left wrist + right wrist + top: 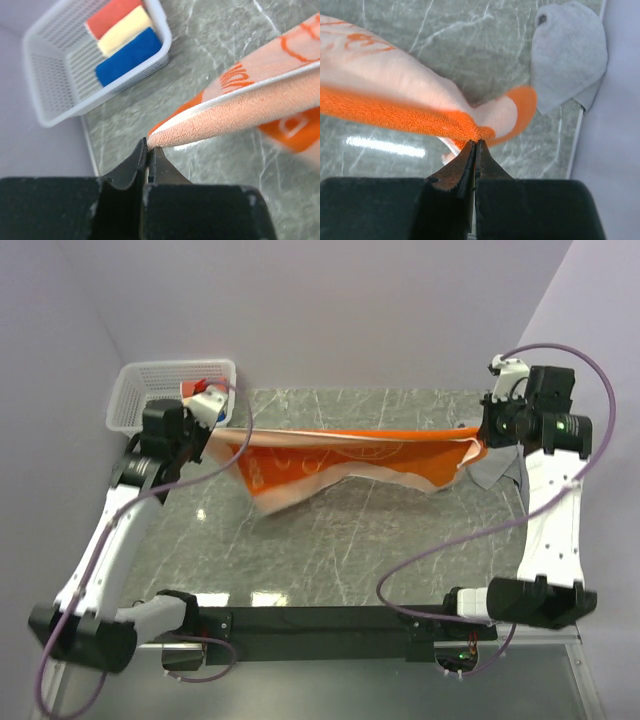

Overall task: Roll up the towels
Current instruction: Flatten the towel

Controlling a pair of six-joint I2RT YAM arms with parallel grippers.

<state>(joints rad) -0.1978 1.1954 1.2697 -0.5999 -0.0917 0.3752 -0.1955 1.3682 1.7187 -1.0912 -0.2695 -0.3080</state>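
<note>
The long orange towel [350,465] hangs stretched between both grippers above the marble table. My left gripper [212,430] is shut on its left corner; in the left wrist view the jaws [148,145] pinch the pale orange edge [225,120]. My right gripper [483,443] is shut on the right corner; in the right wrist view the jaws [476,142] pinch the darker orange end [420,117]. The towel's middle sags and its lower edge droops towards the table. The grey towel [495,472] lies crumpled at the right edge, below the right gripper, and shows in the right wrist view [570,55].
A white mesh basket [150,390] stands at the back left corner, holding red, cream and blue rolls [125,32]. The walls close in on the left, back and right. The arm bases and a black bar [320,620] sit at the near edge.
</note>
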